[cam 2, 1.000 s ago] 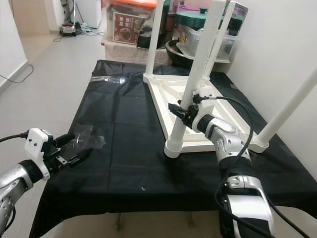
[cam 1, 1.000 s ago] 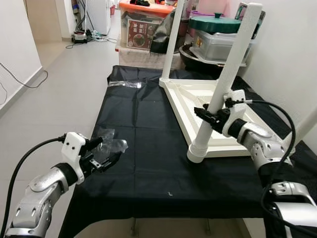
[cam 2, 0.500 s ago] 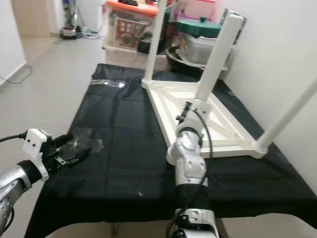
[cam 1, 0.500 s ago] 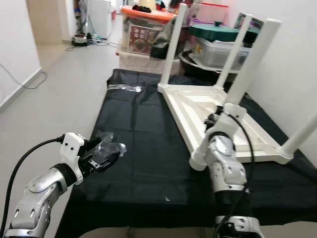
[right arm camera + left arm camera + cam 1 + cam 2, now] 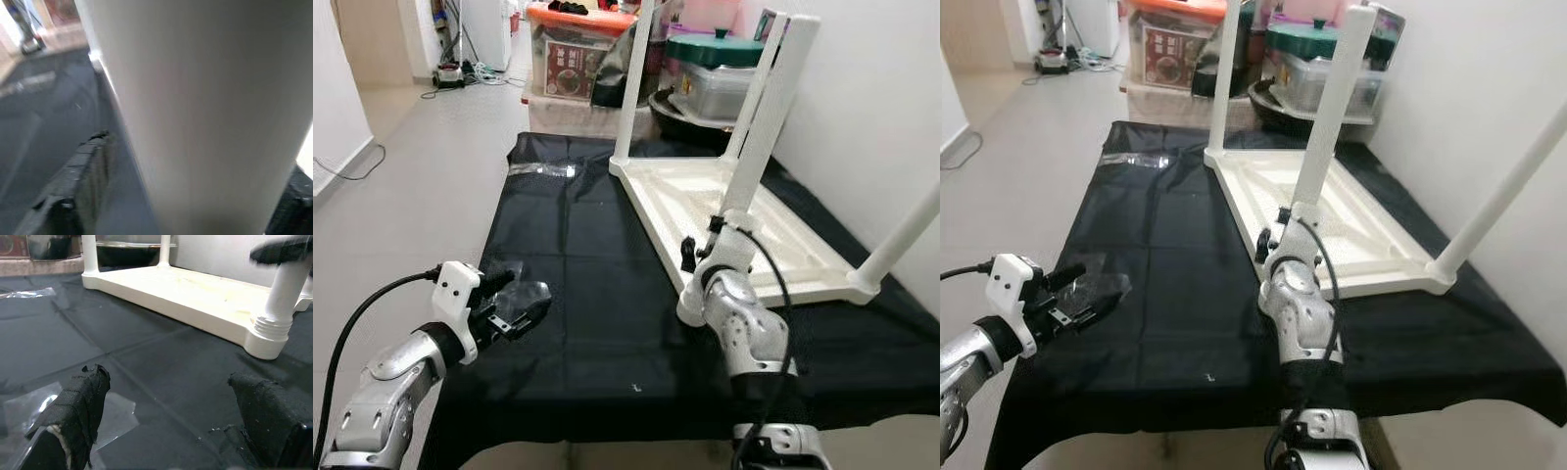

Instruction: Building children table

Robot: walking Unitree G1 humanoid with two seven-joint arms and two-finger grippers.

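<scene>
A white children's table (image 5: pixel 724 201) lies upside down on a black cloth (image 5: pixel 587 245), its legs pointing up. My right gripper (image 5: pixel 705 257) is at the bottom of the near-left leg (image 5: pixel 759 137), close above its screw collar. In the right wrist view the leg (image 5: pixel 205 112) stands between the two fingers (image 5: pixel 78 181), but the gripper is open around it. My left gripper (image 5: pixel 519 305) hovers open over the cloth's near-left edge, above a clear plastic bag (image 5: pixel 117 411). Its fingers (image 5: pixel 73 406) are wide apart and hold nothing.
A second clear plastic wrapper (image 5: pixel 543 169) lies at the far left of the cloth. Storage boxes (image 5: pixel 573 59) and a lidded pot (image 5: pixel 715 54) crowd the far end. A white wall runs along the right; open tiled floor (image 5: pixel 401 166) lies to the left.
My right arm's elbow has swung from the right side to the middle in front of me, with the gripper staying at the leg. The camera shifted slightly. The left gripper kept still.
</scene>
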